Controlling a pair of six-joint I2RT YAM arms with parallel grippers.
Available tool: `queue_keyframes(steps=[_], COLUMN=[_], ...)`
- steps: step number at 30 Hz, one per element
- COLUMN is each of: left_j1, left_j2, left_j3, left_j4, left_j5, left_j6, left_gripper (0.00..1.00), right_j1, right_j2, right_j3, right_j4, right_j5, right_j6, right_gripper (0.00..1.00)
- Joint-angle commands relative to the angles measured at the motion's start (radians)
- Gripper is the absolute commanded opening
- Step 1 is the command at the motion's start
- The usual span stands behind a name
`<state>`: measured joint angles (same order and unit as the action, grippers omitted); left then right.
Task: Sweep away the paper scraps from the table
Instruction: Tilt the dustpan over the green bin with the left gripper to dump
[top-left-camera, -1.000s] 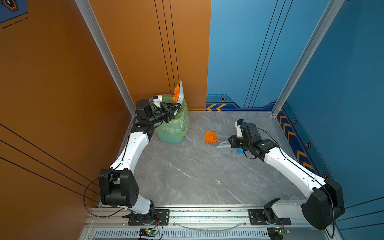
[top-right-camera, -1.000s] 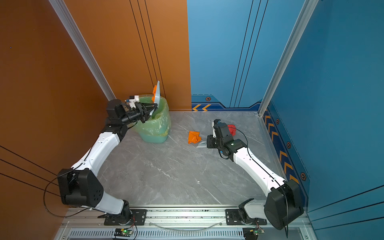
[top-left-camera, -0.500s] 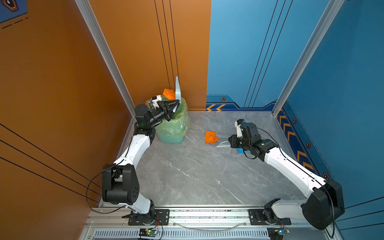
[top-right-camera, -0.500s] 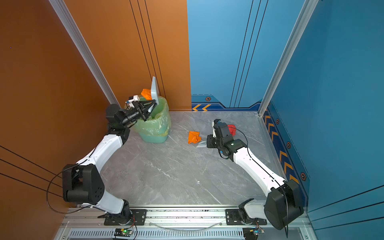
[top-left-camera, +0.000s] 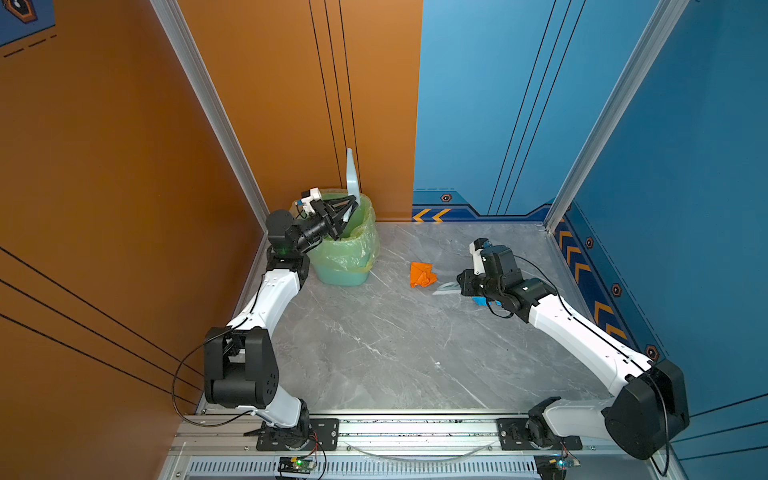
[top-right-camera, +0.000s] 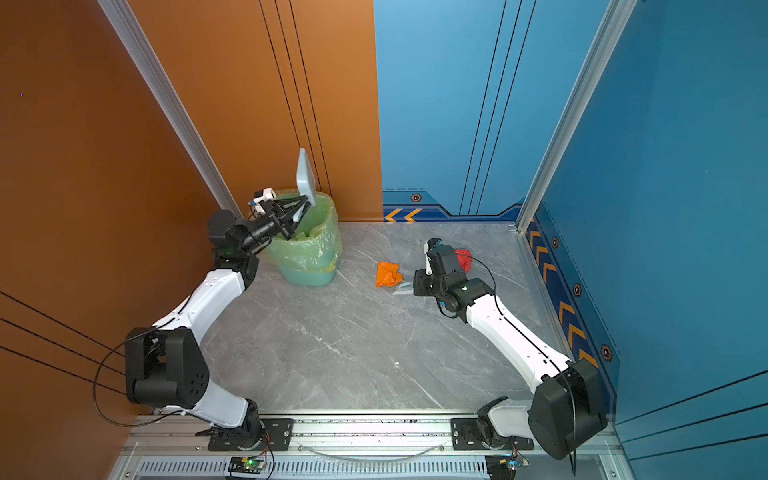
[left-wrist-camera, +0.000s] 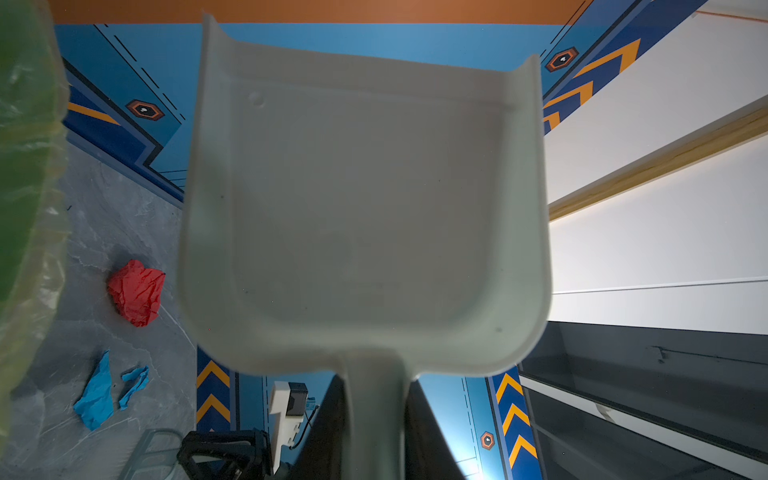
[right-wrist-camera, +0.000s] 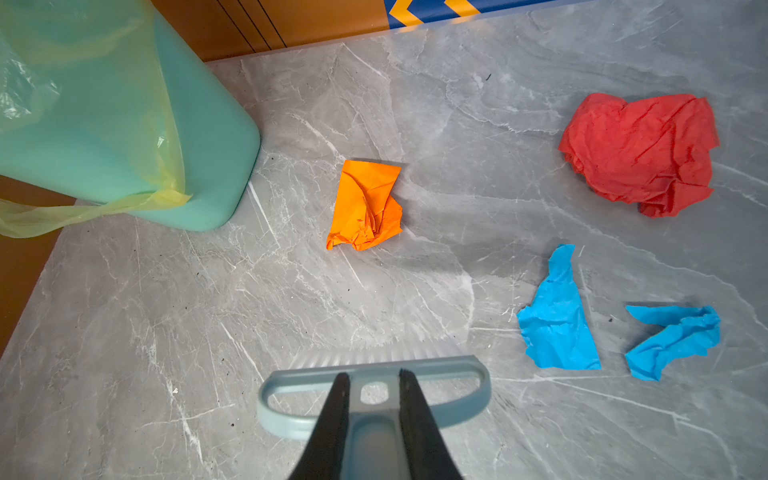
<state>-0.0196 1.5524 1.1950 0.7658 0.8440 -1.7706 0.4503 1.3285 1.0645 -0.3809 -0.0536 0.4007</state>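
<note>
An orange paper scrap (top-left-camera: 422, 275) (right-wrist-camera: 365, 205) lies mid-table, to the right of the bin. A red wad (top-right-camera: 463, 258) (right-wrist-camera: 638, 153) and two bright blue scraps (right-wrist-camera: 557, 316) (right-wrist-camera: 673, 338) lie near the right arm. My left gripper (top-left-camera: 347, 210) (left-wrist-camera: 376, 386) is shut on the handle of the grey-blue dustpan (top-left-camera: 352, 174) (left-wrist-camera: 365, 208). The pan stands upright and empty over the bin. My right gripper (right-wrist-camera: 371, 376) (top-left-camera: 461, 286) is shut on the brush (right-wrist-camera: 457, 370) handle. The bristles hover above the table (top-left-camera: 395, 353), a short way from the orange scrap.
The green bag-lined bin (top-left-camera: 345, 249) (right-wrist-camera: 124, 124) stands in the far left corner against the orange wall. Blue walls close the back and right sides. An aluminium rail (top-left-camera: 374, 428) runs along the front edge with both arm bases on it.
The left arm has tipped the dustpan up to vertical over the bin. The orange scrap that lay on the pan has slid off and no longer shows. The right arm has not moved.
</note>
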Motion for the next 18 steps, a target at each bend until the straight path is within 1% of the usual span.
queue_keyframes(steps=[1,4,6,9,10,12,13,14,15,17,18], left_j1=[0.004,-0.008,-0.020,-0.041,-0.051,-0.074,-0.090,-0.111,-0.132,-0.206,-0.249], left_j2=[-0.032,-0.037,-0.046,-0.065,-0.072,-0.096,-0.112,-0.132,-0.147,-0.181,-0.193], left_j3=[0.011,0.027,0.032,0.046,0.053,0.075,0.095,0.123,0.155,0.232,0.253], left_j4=[0.050,0.039,-0.002,-0.120,-0.185,-0.350,-0.463,-0.627,-0.769,-1.078,-1.151], left_j5=[0.039,0.054,0.058,0.064,0.062,0.046,0.024,-0.019,-0.071,-0.261,-0.348], left_j6=[0.020,0.058,0.099,0.212,0.264,0.413,0.517,0.642,0.764,1.039,1.125], left_gripper=[0.00,0.00,0.00,0.00,0.00,0.00,0.00,0.00,0.00,0.00,0.00], right_j1=[0.001,0.001,0.001,0.001,0.001,0.001,0.000,0.001,-0.001,-0.001,-0.002], right_j2=[-0.020,-0.027,-0.030,-0.033,-0.035,-0.035,-0.037,-0.039,-0.041,-0.042,-0.046], right_j3=[-0.001,0.000,-0.001,0.000,0.001,0.005,0.008,0.013,0.018,0.026,0.030], right_j4=[0.010,0.009,0.009,0.011,0.010,0.007,0.002,-0.003,-0.008,-0.017,-0.018], right_j5=[0.000,0.005,0.008,0.012,0.012,0.019,0.021,0.026,0.032,0.043,0.048], right_j6=[0.010,0.007,0.006,0.005,0.003,0.000,-0.003,-0.006,-0.010,-0.018,-0.021], right_gripper=[0.00,0.00,0.00,0.00,0.00,0.00,0.00,0.00,0.00,0.00,0.00])
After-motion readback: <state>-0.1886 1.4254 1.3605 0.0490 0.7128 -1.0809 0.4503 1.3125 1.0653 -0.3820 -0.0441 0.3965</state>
